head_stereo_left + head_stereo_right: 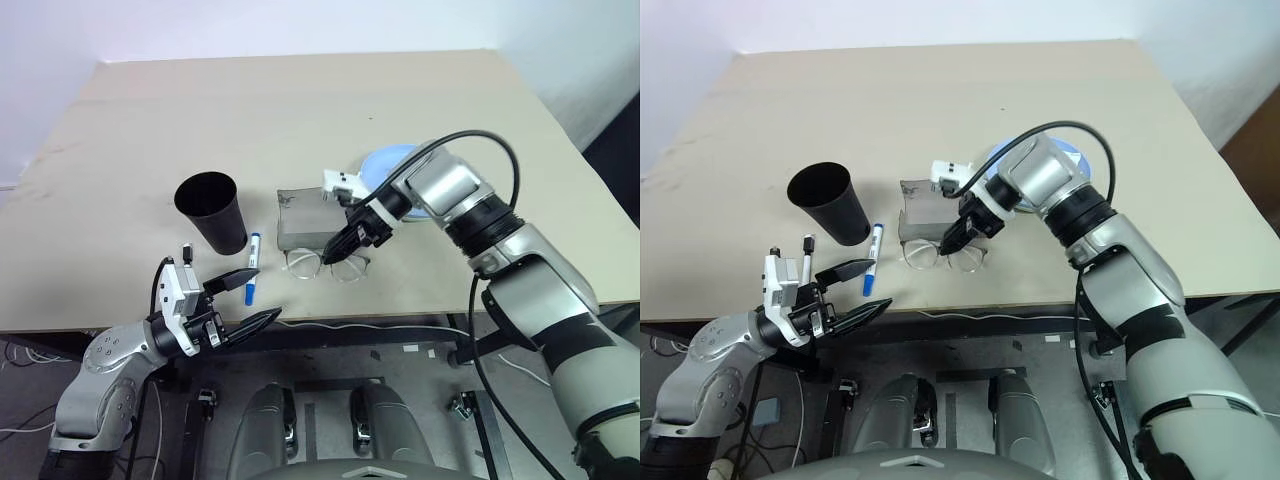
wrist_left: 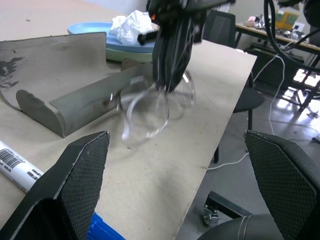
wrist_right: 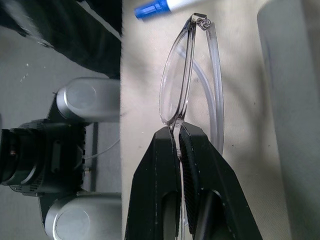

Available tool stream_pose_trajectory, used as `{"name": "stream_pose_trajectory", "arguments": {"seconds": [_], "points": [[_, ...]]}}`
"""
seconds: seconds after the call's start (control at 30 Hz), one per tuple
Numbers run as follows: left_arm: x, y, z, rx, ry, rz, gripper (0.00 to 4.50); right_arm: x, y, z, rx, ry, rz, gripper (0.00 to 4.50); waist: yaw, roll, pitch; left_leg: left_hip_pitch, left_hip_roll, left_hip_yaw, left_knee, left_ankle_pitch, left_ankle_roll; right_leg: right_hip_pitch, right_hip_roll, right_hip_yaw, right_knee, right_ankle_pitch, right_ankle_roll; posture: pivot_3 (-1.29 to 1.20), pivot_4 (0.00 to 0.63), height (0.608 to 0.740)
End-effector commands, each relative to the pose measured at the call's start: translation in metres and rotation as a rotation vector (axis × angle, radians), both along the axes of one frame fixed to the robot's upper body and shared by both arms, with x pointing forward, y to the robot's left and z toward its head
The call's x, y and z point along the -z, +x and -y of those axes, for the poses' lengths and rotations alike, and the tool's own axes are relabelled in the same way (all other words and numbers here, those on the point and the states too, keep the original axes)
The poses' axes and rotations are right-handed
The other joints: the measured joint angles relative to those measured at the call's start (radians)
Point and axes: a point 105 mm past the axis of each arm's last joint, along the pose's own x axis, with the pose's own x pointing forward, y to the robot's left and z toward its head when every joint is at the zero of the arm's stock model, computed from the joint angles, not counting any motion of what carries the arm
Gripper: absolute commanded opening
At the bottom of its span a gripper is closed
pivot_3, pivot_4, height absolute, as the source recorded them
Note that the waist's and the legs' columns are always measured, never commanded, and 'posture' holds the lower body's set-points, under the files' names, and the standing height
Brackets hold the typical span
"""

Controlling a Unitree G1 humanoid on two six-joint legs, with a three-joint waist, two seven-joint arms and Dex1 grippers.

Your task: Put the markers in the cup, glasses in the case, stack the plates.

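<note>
The left tool (image 1: 249, 300) is hovering with fingers spread wide at the counter (image 1: 120, 150) edge, the blue-capped marker (image 1: 253, 266) just beyond it. The right tool (image 3: 179, 131) is pinching the glasses (image 3: 187, 80) at the bridge, beside the grey case (image 1: 300, 220).

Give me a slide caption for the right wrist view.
Right gripper shut on the bridge of the glasses, beside the grey case, with a blue marker tip beyond.

Right pincer (image 1: 952, 245) clamped on glasses (image 1: 945, 256) beside grey case (image 1: 922, 213)
</note>
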Motion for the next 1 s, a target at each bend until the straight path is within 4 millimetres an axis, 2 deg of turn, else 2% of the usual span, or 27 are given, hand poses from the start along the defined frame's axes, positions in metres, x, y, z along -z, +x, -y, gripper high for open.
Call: {"name": "stream_pose_trajectory", "arguments": {"seconds": [0.03,0.27,0.33,0.43,0.73,1.0], "points": [[-0.009,0.001,0.000,0.006,-0.001,0.045,4.50,-0.035,0.010,-0.005,0.000,0.083,0.097,0.01,-0.002,0.000,0.000,0.000,0.000,0.000,0.000,0.000,0.000,0.000,0.000,0.000,0.000,0.000,0.000,0.00,0.150,0.670],[-0.012,0.002,0.000,-0.001,-0.004,0.053,4.50,-0.050,0.044,-0.013,0.063,0.173,0.313,0.01,-0.001,0.000,0.000,0.000,0.000,0.000,0.000,0.000,0.000,0.000,0.001,0.000,0.000,0.000,0.000,0.00,0.150,0.670],[-0.013,0.002,0.000,-0.004,-0.003,0.055,4.50,-0.049,0.052,-0.017,0.075,0.196,0.372,0.01,-0.002,0.000,0.000,-0.001,0.000,0.001,0.000,0.000,0.000,0.000,0.002,0.000,0.000,0.000,0.000,0.00,0.150,0.670],[-0.014,0.001,-0.001,-0.013,-0.002,0.057,4.50,-0.037,0.060,-0.018,0.082,0.156,0.413,0.01,-0.002,0.000,0.000,-0.001,0.000,0.001,0.000,0.000,0.000,-0.001,0.002,0.000,0.000,0.000,0.000,0.00,0.150,0.670],[-0.015,-0.005,-0.006,-0.045,0.003,0.058,4.50,-0.010,0.065,-0.015,0.061,0.047,0.441,0.01,-0.005,0.000,0.000,-0.002,0.000,0.000,0.000,0.000,0.000,-0.001,0.002,0.000,0.000,0.000,0.000,0.00,0.150,0.670],[-0.016,-0.006,-0.007,-0.062,0.003,0.059,4.50,0.006,0.056,-0.009,0.027,-0.041,0.331,0.01,-0.019,0.000,0.000,-0.002,0.000,0.000,0.000,0.000,0.000,-0.001,0.002,0.000,0.000,0.000,0.000,0.00,0.150,0.670]]}}
